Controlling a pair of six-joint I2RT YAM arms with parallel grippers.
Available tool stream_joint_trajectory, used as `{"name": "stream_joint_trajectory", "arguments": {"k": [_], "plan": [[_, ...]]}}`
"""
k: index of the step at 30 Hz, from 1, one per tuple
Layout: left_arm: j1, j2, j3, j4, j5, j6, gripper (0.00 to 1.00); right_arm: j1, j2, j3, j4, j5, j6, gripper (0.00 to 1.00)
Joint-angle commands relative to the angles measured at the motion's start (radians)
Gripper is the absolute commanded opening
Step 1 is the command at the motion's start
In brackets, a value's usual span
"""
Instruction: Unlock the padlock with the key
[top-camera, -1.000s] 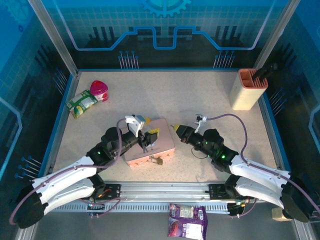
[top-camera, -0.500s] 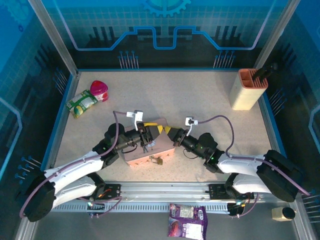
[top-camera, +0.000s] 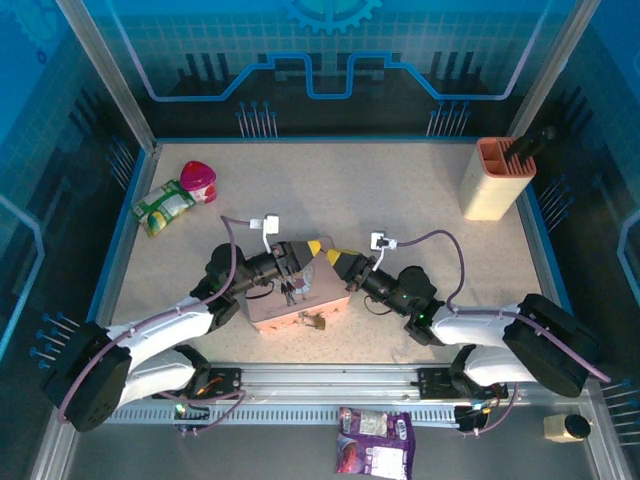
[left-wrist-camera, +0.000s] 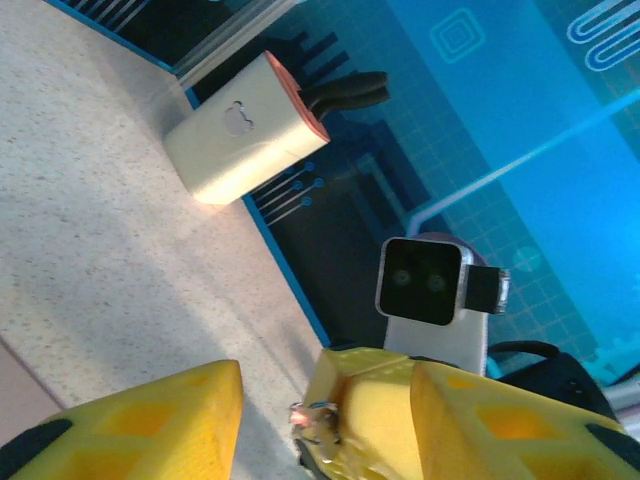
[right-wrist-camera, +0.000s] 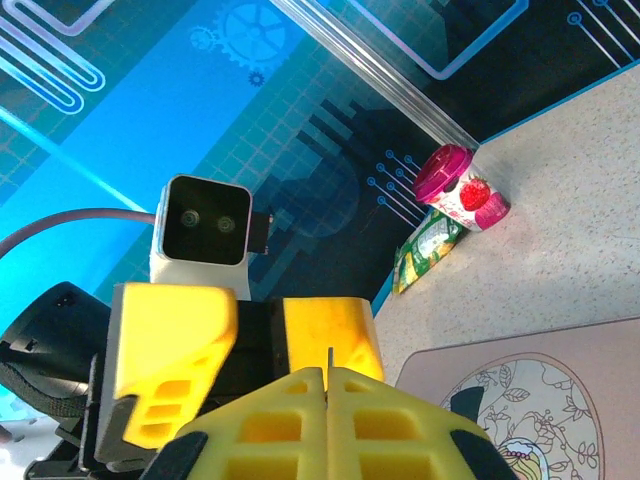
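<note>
Top external view: the left claw (top-camera: 308, 252) and the right claw (top-camera: 338, 262) are hovering tip to tip at the far right corner of the pink tin (top-camera: 285, 300), which is lying flat on the speckled surface (top-camera: 400, 200). The padlock (top-camera: 313, 321) is lying at the tin's near edge, across the tin from both claws; I cannot tell whether it is resting on the tin or just off it. Far to the left of the tin, a pink-capped cup (top-camera: 198, 180) and a green packet (top-camera: 163, 207) are sitting side by side. Far to the right of the tin, a beige holder (top-camera: 493, 180) is standing upright.

Left wrist view: the left claw's yellow fingers (left-wrist-camera: 140, 425) are standing wide apart and gripping nothing. The right claw's tip is poking into the gap between them, just off the tin.

Right wrist view: the right claw's fingers (right-wrist-camera: 270, 420) are pressing tightly together. They are pinching a thin dark sliver, the key (right-wrist-camera: 328, 357), which is sticking up out of the seam just beside the tin's corner, facing the left claw.
</note>
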Motion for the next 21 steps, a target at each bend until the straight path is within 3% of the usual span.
{"name": "stream_joint_trajectory", "arguments": {"k": [1,16,21], "plan": [[0.010,0.011,-0.002,0.084,0.061,-0.018,0.46,0.015,0.019,0.009,0.087,-0.006,0.011,0.00],[0.007,0.035,-0.004,0.118,0.087,-0.019,0.49,0.014,0.065,0.027,0.170,-0.007,0.074,0.00],[0.007,0.032,-0.003,0.124,0.101,-0.022,0.42,0.015,0.080,0.029,0.178,-0.004,0.081,0.00]]}}
